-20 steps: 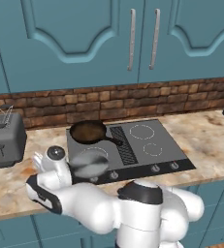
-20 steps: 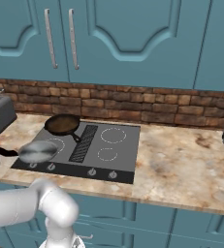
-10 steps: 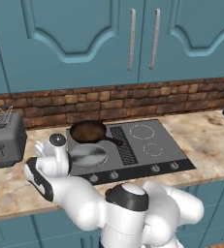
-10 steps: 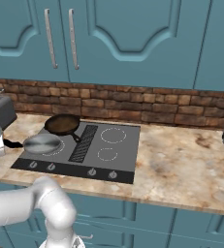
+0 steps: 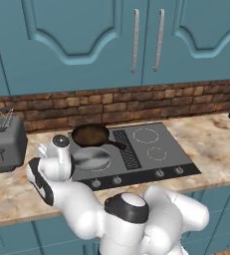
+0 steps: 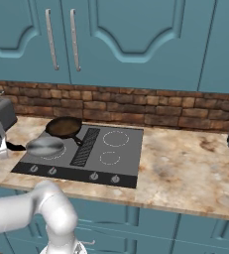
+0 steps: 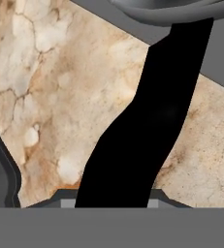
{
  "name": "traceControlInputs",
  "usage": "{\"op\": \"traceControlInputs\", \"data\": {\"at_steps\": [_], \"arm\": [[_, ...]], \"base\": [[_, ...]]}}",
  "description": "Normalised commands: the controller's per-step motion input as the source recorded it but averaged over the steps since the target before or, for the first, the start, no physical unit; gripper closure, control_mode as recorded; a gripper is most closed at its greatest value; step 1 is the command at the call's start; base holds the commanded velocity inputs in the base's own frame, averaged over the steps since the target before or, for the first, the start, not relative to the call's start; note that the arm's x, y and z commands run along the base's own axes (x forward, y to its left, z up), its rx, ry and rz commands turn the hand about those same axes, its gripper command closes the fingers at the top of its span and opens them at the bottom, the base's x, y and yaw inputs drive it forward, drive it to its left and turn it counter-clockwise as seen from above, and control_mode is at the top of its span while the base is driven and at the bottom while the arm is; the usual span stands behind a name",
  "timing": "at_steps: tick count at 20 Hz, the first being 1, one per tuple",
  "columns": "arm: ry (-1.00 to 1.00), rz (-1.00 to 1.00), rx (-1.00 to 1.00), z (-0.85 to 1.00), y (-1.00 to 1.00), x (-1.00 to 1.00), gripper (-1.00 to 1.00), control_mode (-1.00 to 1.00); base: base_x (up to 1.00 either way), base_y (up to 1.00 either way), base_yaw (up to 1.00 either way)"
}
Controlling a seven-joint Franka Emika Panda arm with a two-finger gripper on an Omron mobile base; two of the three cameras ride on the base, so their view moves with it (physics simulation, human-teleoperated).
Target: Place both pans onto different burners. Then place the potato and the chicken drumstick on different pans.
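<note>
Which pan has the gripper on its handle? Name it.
The shiny silver pan at the cooktop's front left; its black handle runs into the gripper. The dark brown pan sits behind it, untouched.

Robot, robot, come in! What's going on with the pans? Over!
Gripper shut on silver pan's black handle. Silver pan over front left burner; brown pan on back left burner. Nothing blocking the way. Over.

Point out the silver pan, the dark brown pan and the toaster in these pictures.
silver pan (image 5: 90, 158), left base view, centre of its shiny bowl
dark brown pan (image 5: 90, 134), left base view, its brown inside
toaster (image 5: 4, 144), left base view, its grey front face
</note>
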Motion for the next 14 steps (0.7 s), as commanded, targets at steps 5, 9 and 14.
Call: {"op": "traceControlInputs", "data": {"at_steps": [5,9,14], "arm": [[0.00,-0.03,0.00,-0.15,-0.12,-0.21,1.00,-1.00],[0.00,-0.03,0.00,-0.14,-0.25,-0.02,1.00,-1.00],[0.00,-0.06,0.00,-0.20,-0.36,0.24,1.00,-1.00]], "base": [[0.00,0.00,0.00],[0.00,0.00,0.00],[0.00,0.00,0.00]]}}
